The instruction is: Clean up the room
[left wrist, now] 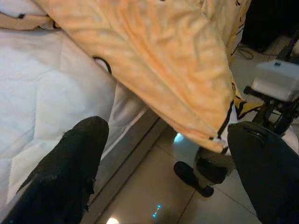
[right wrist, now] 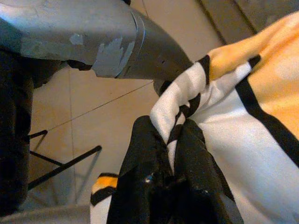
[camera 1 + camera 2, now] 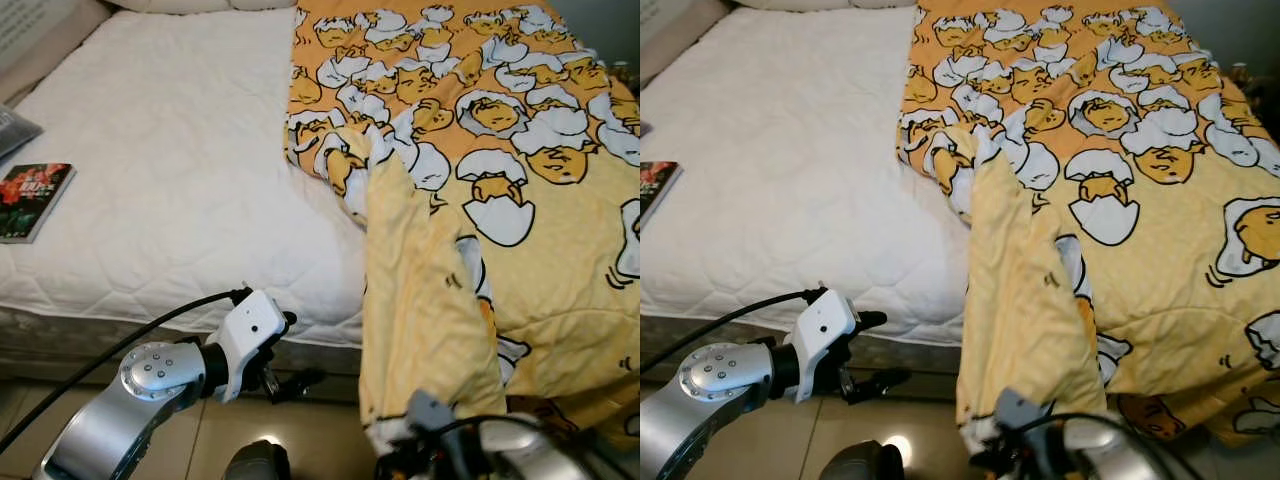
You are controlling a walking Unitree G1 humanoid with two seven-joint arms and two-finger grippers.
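A yellow blanket printed with cartoon eggs covers the right part of the bed and hangs over its foot edge toward the floor. My right gripper is low at the hanging hem, shut on a white, black-lined corner of the blanket. My left gripper is open with nothing between its fingers. It hovers by the bed's front edge, just left of the hanging fold.
The bare white quilted mattress fills the left of the bed. A book with a red flower cover lies near its left edge, with a grey item behind it. Shiny tiled floor lies below the bed frame.
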